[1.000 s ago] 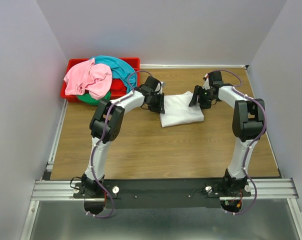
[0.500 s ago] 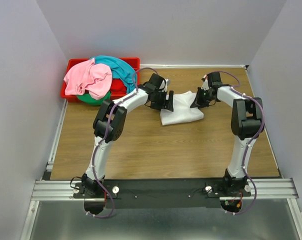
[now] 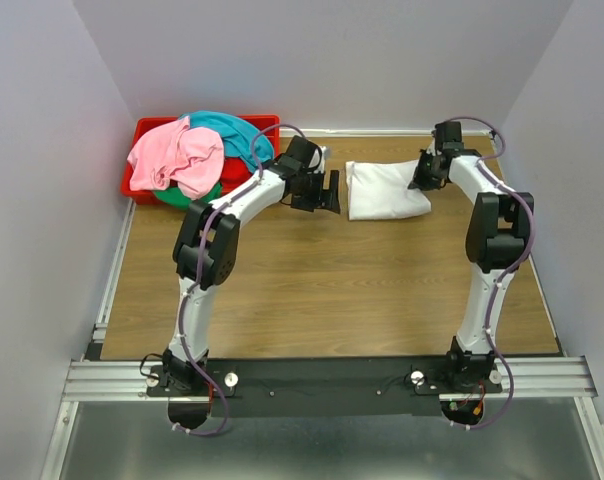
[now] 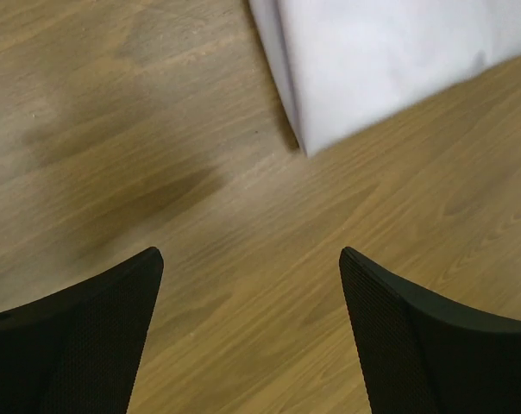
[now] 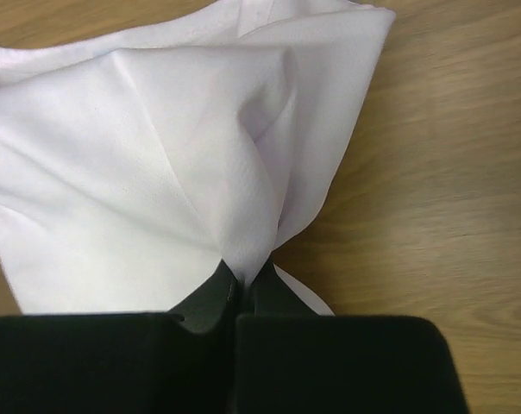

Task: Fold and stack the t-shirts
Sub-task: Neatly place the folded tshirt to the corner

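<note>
T-shirt (image 3: 385,190), white, folded, upper centre of counter (image 3: 282,290); right gripper (image 5: 241,289) clamped on its right edge; left gripper (image 3: 329,191) apart, empty, just left of it.

No writing, label, brand or number can be read in any view. The white t-shirt (image 3: 385,190), the shirts (image 3: 177,158) piled in the red bin (image 3: 266,121) and the wooden surface (image 3: 312,290) show only plain colour.
</note>
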### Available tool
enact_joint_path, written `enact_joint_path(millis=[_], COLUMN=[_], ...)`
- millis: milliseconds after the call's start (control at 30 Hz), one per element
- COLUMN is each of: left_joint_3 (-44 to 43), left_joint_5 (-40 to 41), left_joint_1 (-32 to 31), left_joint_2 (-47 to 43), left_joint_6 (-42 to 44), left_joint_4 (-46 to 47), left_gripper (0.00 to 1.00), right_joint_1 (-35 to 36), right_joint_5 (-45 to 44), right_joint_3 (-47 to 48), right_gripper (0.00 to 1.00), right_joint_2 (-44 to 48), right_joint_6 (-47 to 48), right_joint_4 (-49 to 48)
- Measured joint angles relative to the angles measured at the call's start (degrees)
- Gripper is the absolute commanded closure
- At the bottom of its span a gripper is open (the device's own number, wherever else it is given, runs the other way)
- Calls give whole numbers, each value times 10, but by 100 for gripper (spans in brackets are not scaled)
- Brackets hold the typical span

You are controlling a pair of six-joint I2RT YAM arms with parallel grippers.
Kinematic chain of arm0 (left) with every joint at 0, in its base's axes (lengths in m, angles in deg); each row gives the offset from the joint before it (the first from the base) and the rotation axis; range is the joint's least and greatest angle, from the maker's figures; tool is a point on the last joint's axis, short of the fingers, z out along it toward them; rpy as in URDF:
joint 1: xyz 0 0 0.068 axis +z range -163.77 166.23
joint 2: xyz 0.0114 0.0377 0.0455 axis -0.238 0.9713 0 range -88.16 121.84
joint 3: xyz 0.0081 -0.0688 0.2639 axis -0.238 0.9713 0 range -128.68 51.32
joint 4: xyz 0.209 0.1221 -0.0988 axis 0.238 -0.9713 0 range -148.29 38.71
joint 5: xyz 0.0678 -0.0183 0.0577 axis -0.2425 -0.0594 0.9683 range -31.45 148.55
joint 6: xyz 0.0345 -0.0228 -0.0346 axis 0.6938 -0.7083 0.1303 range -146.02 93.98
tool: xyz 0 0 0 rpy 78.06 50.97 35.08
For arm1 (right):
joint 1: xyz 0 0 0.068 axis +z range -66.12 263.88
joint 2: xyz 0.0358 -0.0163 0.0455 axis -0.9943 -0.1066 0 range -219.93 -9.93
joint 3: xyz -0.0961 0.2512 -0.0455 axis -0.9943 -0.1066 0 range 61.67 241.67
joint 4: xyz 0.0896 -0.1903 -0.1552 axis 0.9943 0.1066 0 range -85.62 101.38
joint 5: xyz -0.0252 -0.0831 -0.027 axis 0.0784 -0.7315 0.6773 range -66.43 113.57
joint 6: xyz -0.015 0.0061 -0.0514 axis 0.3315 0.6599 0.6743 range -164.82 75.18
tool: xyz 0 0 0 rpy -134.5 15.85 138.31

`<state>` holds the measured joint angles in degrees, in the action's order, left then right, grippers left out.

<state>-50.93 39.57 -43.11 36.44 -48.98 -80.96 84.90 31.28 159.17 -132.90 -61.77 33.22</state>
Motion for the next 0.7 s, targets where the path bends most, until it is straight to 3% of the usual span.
enact_joint_path(millis=[700], left_joint_3=[48], left_joint_5=[4], left_joint_1=[0], left_joint_2=[-76], left_joint_6=[-7], left_joint_4=[-39], left_gripper=[9], right_joint_1=[-109], right_joint_5=[-246], right_joint_3=[226], right_gripper=[98], right_joint_2=[-170], right_joint_6=[83], right_joint_4=[52])
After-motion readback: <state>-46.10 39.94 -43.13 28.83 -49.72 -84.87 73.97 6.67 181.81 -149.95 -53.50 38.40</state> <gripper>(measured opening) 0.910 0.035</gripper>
